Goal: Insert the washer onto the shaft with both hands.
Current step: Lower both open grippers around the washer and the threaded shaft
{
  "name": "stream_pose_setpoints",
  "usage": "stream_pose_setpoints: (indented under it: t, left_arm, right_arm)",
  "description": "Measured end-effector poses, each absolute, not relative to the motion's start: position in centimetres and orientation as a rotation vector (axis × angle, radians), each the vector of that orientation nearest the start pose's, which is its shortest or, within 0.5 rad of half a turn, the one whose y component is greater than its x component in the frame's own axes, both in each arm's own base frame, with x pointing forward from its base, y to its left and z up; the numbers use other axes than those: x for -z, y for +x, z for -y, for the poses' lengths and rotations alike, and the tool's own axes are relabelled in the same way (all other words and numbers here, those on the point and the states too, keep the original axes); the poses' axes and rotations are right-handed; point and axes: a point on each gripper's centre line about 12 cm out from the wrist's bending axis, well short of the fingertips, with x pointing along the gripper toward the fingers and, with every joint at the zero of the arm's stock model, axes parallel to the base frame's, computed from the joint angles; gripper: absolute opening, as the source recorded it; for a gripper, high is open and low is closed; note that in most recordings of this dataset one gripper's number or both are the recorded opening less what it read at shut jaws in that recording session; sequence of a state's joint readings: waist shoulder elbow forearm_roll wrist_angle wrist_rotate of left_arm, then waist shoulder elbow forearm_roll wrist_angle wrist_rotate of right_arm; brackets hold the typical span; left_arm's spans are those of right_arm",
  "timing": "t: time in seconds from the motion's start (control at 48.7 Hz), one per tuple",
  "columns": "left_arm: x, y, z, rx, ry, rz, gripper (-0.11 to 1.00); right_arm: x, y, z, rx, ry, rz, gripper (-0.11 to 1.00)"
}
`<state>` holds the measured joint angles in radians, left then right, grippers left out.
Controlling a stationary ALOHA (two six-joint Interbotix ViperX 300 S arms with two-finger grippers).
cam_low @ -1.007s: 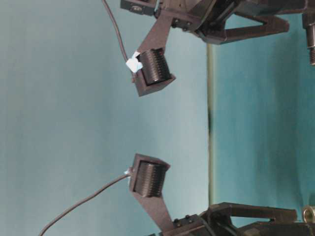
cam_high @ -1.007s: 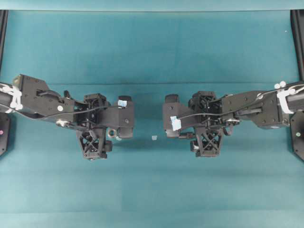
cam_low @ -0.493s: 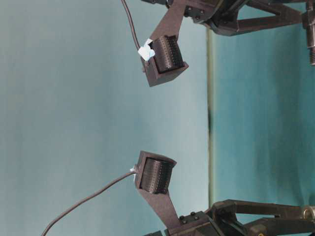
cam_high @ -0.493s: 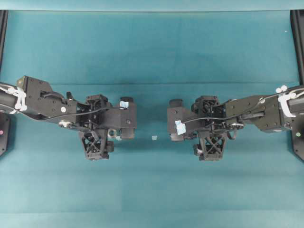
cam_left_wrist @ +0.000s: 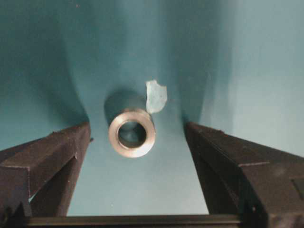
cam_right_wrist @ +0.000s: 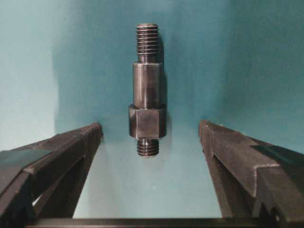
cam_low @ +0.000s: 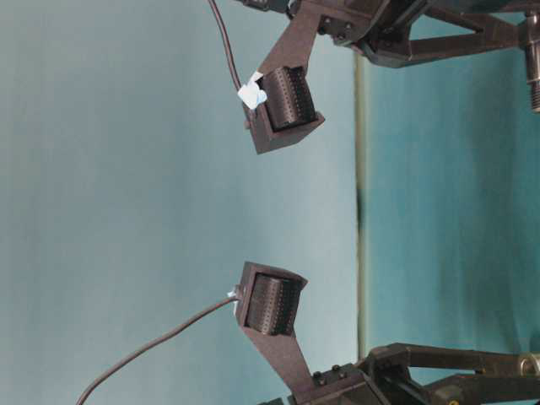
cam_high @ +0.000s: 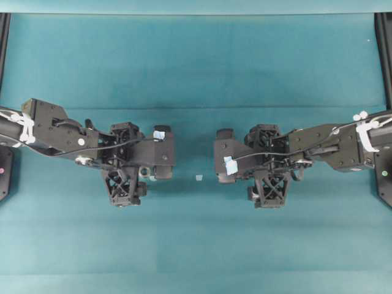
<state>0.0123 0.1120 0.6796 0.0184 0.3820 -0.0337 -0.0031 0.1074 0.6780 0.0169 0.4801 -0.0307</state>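
The washer (cam_left_wrist: pixel 132 151), a thick silvery ring, lies on the teal table between the fingers of my left gripper (cam_left_wrist: pixel 137 126). That gripper is open, with both fingers apart from the ring. In the overhead view the washer (cam_high: pixel 144 172) shows beside the left gripper (cam_high: pixel 147 174). The shaft (cam_right_wrist: pixel 148 90), a dark stepped rod with threaded ends, lies on the table. Its near end sits between the open fingers of my right gripper (cam_right_wrist: pixel 150 125) and touches neither. In the overhead view the right gripper (cam_high: pixel 236 174) covers the shaft.
A pale-blue tape bit (cam_left_wrist: pixel 156 95) lies just behind the washer. Another tape bit (cam_high: pixel 198 177) lies on the table between the two grippers. Black frame rails (cam_high: pixel 5 37) run along the left and right table edges.
Both grippers have come lower toward the table and shifted slightly. Both stay open.
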Motion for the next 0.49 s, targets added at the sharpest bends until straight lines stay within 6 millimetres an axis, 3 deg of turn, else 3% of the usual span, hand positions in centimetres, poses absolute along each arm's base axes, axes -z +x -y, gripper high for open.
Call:
stream_pose_setpoints:
  t: [0.493]
  left_arm:
    - [-9.59,35.00,-0.46,-0.024,-0.016,-1.167,0.90]
  right_arm:
    - [-9.34,33.91,0.01,-0.014,-0.007,-1.256,0.95]
